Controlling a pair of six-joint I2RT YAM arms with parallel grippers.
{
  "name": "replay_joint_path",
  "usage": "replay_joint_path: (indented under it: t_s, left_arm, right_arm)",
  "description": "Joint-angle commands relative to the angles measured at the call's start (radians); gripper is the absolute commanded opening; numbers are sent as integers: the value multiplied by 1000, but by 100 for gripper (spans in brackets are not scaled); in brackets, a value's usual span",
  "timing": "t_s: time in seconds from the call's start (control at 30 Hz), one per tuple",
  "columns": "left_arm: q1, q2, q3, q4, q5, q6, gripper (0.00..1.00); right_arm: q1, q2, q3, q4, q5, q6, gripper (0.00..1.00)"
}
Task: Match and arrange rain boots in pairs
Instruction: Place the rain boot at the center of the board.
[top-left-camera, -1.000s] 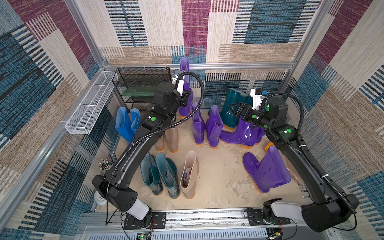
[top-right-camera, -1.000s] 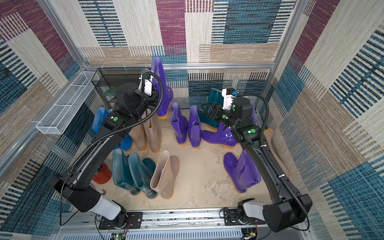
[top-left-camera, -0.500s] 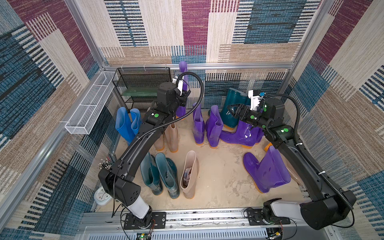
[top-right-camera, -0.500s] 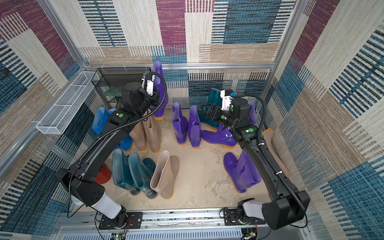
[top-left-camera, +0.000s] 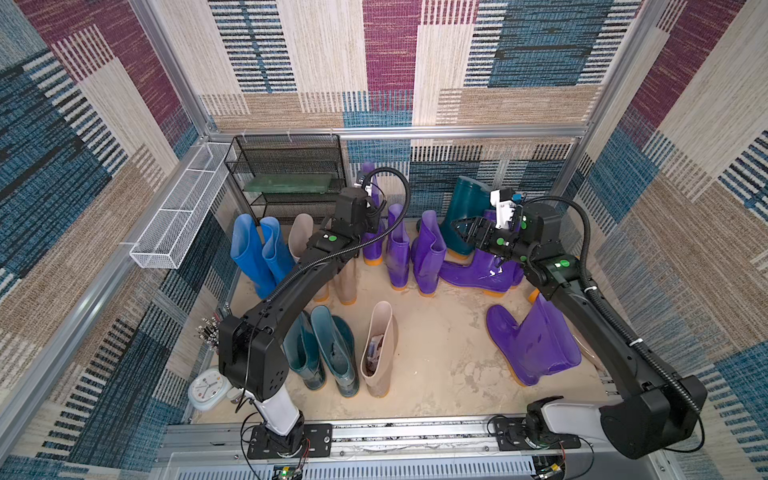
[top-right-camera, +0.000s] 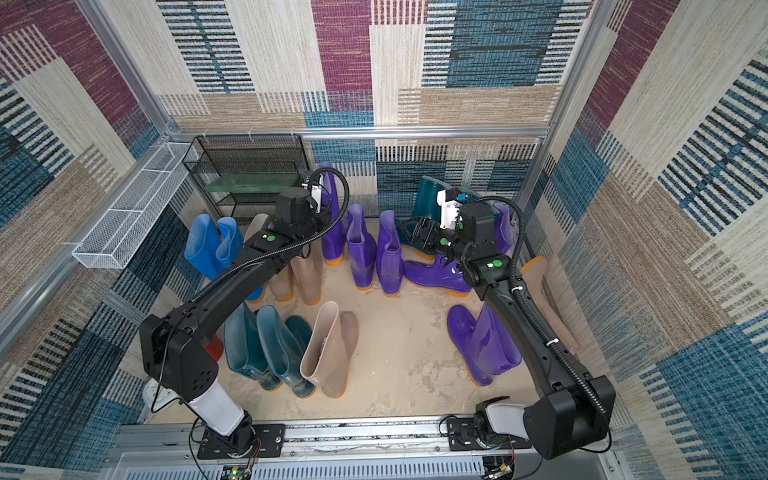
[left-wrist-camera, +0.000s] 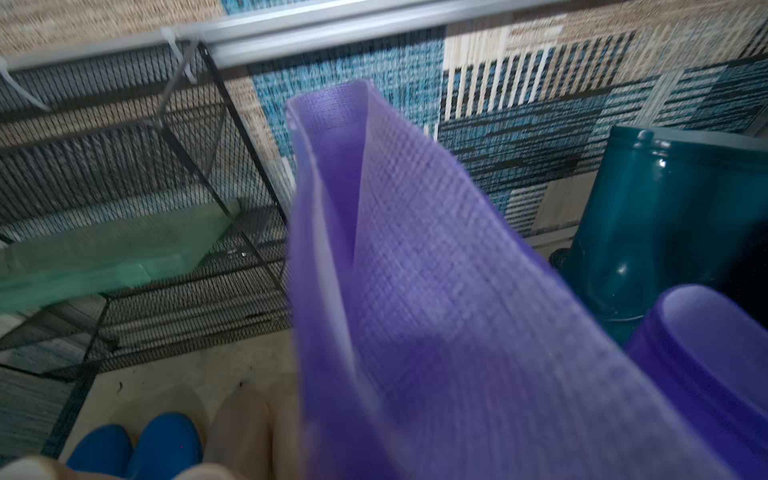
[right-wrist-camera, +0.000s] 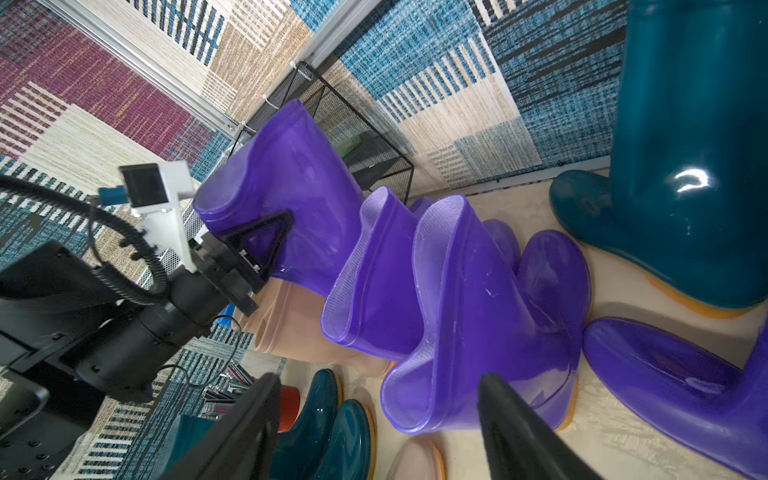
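1. Right now the left hand (right-wrist-camera: 274, 232) is clamped tight on the top rim of a tall purple boot (left-wrist-camera: 415, 291). One finger shows outside the shaft; the other, I judge, sits inside it. The boot hangs straight below the hand, close to the back wall.
2. Whether its orange sole touches the surface (top-left-camera: 436, 353) is not certain, though the sole shows below the arm. Lower slowly and treat contact as unconfirmed.
3. The shaft looks thin and floppy, so it probably buckles if pushed down. Bring the hand straight down, shaft upright, and let the sole land flat.
4. Mind the neighbours. Two shorter purple boots (top-left-camera: 399, 249) stand just beside the hand on the side of the other arm. The beige boots (top-left-camera: 345, 282) stand under its forearm, and a black mesh rack (top-left-camera: 286, 166) is near on the opposite side.
5. Release only once the boot stands by itself, then draw the hand straight up so the finger clears the rim.
6. The right hand (top-left-camera: 467, 230) is spread wide and holds nothing. It hovers over a fallen purple boot (top-left-camera: 478, 274), with a dark teal boot (top-left-camera: 465, 208) just beyond it. It is best left clear of the placement.
7. The likely mate is the large purple boot (top-left-camera: 532, 345) lying beside the right forearm, well apart from both hands.
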Motion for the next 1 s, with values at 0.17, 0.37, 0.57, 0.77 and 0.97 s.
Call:
replay_joint_path:
  t_s: [0.17,0.37,0.57,0.77,0.97]
  left_arm:
    - [1,-6,-140,230,1,-64,0]
    - [1,-20,-255,300,52,-64,0]
    - [1,-33,-342,328,60,-104,0]
    - [-5,-74,-428,339,70,-172,0]
    - [-7,-93,-486,351,122,-224,24]
  right_arm:
    - [-2,1,-35,41,-34,-3,78]
    - [-5,6,-59,44,-38,-13,78]
    - [-11,13,-78,51,-42,-16,78]
    - [-12,41,-72,53,-50,-19,79]
    - [-10,61,-46,48,-52,-17,79]
